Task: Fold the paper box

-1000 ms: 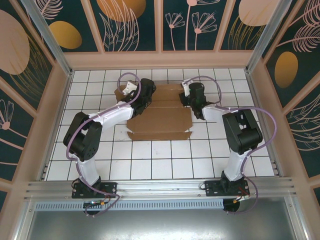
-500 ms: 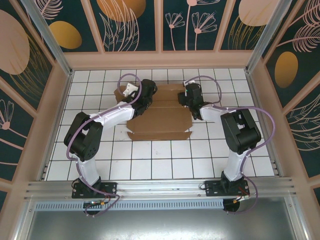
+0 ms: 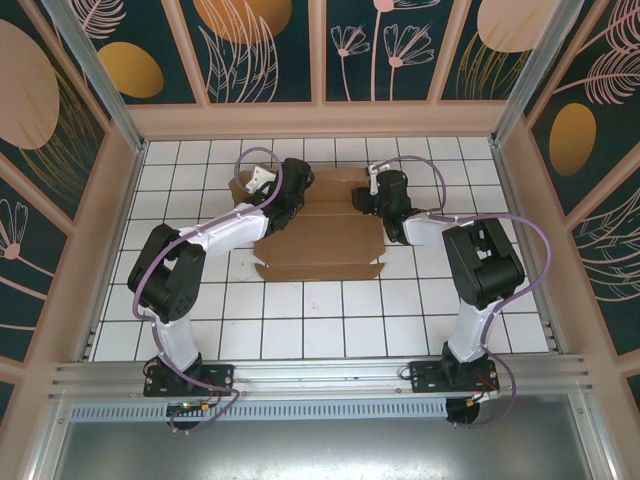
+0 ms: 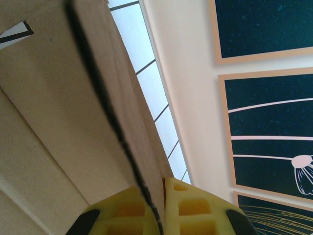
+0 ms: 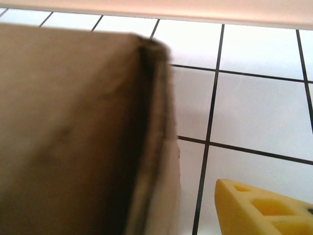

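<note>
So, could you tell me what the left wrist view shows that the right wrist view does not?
Left wrist: the left gripper pinching an edge of the paper box, with dark patterned wall panels behind. Right wrist: one yellow finger of the right gripper, clear of the box. Both: the box and the white tiled table.

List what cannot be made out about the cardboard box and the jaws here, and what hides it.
- Top view: the arms cover far flaps of the paper box; jaws too small.
- Right wrist view: box edge blurred, too close; one yellow finger in frame, so open or shut is unclear.
- Left wrist view: frame edges crop the panel; which flap is pinched is unclear.
</note>
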Tool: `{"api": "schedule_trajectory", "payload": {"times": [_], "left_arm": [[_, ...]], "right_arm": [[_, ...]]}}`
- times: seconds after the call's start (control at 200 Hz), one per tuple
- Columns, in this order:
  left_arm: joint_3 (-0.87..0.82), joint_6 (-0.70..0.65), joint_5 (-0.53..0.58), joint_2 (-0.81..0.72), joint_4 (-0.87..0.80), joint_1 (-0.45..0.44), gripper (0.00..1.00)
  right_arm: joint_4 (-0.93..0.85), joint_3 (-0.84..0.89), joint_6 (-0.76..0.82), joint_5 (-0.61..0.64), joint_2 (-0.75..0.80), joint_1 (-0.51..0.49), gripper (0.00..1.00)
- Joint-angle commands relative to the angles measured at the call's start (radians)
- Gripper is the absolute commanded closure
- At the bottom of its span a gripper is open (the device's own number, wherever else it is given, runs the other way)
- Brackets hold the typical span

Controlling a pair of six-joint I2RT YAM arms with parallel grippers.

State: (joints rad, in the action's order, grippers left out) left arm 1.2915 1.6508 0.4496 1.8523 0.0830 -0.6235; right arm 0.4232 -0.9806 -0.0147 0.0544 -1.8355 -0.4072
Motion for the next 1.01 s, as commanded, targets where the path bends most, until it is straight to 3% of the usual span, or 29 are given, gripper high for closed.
{"api": "schedule_trajectory", "payload": {"times": [0.0, 0.21, 0.335, 0.631, 1.001], "left_arm": [[-0.044, -0.025, -0.076, 0.047, -0.156, 0.002, 1.0], [-0.075, -0.041, -0.101, 0.029, -0.107, 0.024, 1.0], [-0.072, -0.064, -0.137, 0.034, -0.08, 0.032, 1.0], [-0.077, -0.074, -0.146, 0.034, -0.083, 0.031, 1.0], [-0.056, -0.169, -0.045, 0.018, -0.131, 0.007, 1.0]], "right_arm": [[0.061, 0.087, -0.024, -0.071, 0.028, 0.04, 0.33], [0.282, 0.232, -0.043, -0.258, 0.084, 0.093, 0.31], [0.292, 0.231, -0.01, -0.304, 0.065, 0.094, 0.34], [0.228, 0.138, 0.056, -0.242, 0.013, 0.086, 0.51], [0.133, 0.054, 0.129, -0.029, -0.025, 0.01, 0.58]]}}
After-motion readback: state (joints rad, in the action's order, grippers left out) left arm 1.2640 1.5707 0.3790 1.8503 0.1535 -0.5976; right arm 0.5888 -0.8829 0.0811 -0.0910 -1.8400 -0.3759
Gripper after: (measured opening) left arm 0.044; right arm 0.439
